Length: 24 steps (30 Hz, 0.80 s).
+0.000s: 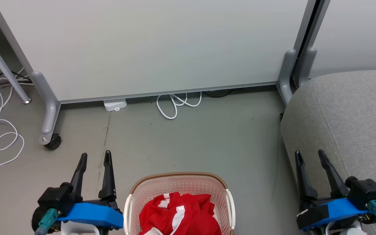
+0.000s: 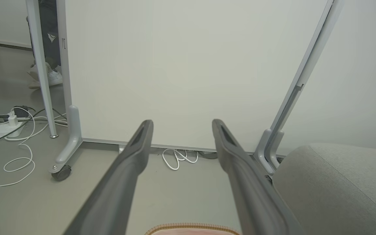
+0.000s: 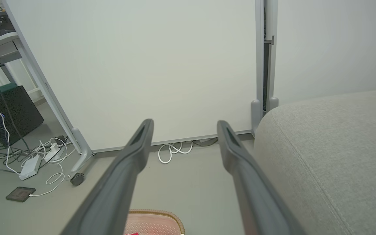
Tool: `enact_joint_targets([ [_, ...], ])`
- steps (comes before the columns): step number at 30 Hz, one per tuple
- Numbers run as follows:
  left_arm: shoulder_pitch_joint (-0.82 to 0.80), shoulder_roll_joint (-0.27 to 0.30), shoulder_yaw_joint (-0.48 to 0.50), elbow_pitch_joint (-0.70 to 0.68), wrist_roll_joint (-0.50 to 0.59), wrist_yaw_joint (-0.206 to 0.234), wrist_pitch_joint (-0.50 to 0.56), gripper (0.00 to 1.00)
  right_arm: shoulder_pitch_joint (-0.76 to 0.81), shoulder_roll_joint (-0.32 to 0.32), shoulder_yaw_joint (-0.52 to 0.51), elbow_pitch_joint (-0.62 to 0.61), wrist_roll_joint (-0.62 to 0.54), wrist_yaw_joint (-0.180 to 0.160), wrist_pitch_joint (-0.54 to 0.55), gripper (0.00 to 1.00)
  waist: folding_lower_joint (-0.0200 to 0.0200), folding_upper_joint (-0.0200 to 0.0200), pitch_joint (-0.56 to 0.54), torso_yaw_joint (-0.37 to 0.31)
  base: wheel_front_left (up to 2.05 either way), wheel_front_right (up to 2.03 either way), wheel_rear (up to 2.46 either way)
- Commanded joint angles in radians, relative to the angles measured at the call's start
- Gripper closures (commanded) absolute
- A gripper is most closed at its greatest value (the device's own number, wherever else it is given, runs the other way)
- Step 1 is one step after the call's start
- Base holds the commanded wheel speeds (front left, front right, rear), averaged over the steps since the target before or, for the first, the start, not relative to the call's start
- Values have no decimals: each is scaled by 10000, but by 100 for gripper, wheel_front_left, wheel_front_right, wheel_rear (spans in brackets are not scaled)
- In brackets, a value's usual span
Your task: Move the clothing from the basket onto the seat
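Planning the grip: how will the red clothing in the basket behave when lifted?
The clothing lies crumpled in folds, so probably floppy, draping from a pinch. It looks thin, likely light. Heaped together, one piece may drag another from the basket.

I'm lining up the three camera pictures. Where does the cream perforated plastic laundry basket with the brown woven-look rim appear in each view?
Head view: the cream perforated plastic laundry basket, bottom centre, bright red clothing inside.
Left wrist view: the basket, a strip of brown rim, at the bottom edge, middle.
Right wrist view: the basket, rim and wall, at the bottom edge, left of centre.
Shared landmark: the coiled white floor cable.
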Motion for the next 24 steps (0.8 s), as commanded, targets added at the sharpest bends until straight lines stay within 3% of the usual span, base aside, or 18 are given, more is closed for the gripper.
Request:
enact_joint_targets([
  [1,-128,44,-44,1,143,-24,-68,0,32,-62,-21,-32,-154,21,-57,0,0,0,2,-1,0,0,0],
  [24,-186,48,-80,363,882,35,-384,0,80,-66,-126,-40,-1239,16,-372,0,0,0,34,67,0,0,0],
])
